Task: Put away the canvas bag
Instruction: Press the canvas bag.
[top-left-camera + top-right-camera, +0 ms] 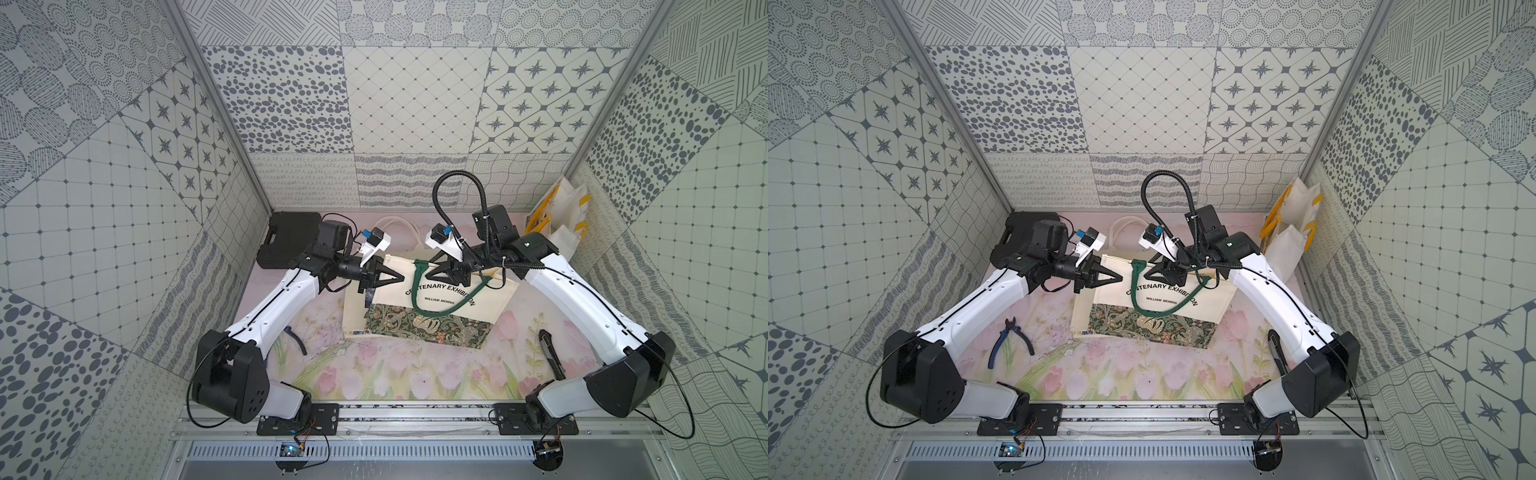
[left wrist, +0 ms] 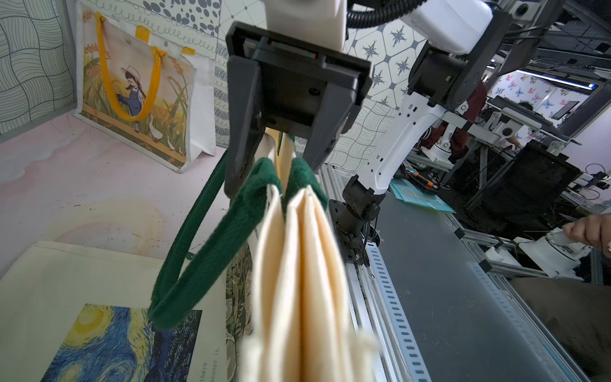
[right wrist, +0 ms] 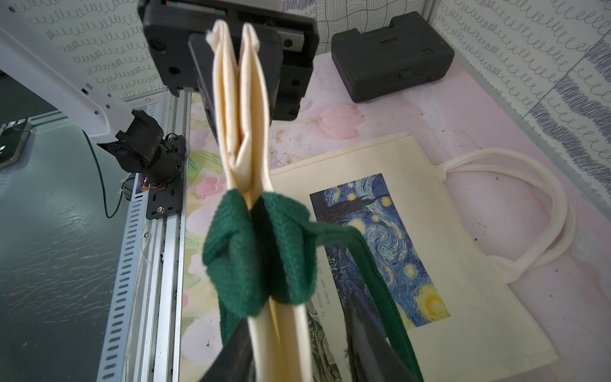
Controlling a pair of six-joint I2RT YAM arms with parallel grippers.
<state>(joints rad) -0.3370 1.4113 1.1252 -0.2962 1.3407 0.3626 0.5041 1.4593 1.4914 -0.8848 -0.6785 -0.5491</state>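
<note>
**Two robot arms meet over a canvas bag** point(image 1: 494, 307) near the middle of the flower-printed surface point(image 1: 395, 374), toward the back wall. The left hand point(image 1: 400, 277) is clamped tight on one end of the bag's gathered top edge. The right wrist view shows the cream folds running straight out of its closed jaws.

The right hand point(image 1: 430, 273) sits further along the same edge, beside the bunched green handles point(image 2: 211, 244). Its jaws stand part-way apart with the folded cloth between them. One finger point(image 3: 231, 360) lies against the cloth and the other stands clear of the cream folds, so the hand straddles the edge without pinching it.

The top edge is lifted off the surface, while the bag's patterned lower band rests below. In both top views that band laps over a tote point(image 3: 469, 264) printed with a swirling night sky, which lies flat underneath. The green handles hang in a loop across the bag's lettered face.

A black case point(image 1: 286, 241) sits in the far left corner, well apart from the bag. Against the right wall stand yellow-handled bags point(image 1: 561, 216), upright. Blue-handled pliers point(image 1: 1011, 340) lie on the surface beside the left arm, and a slim dark tool point(image 1: 550, 353) lies beside the right arm.
</note>
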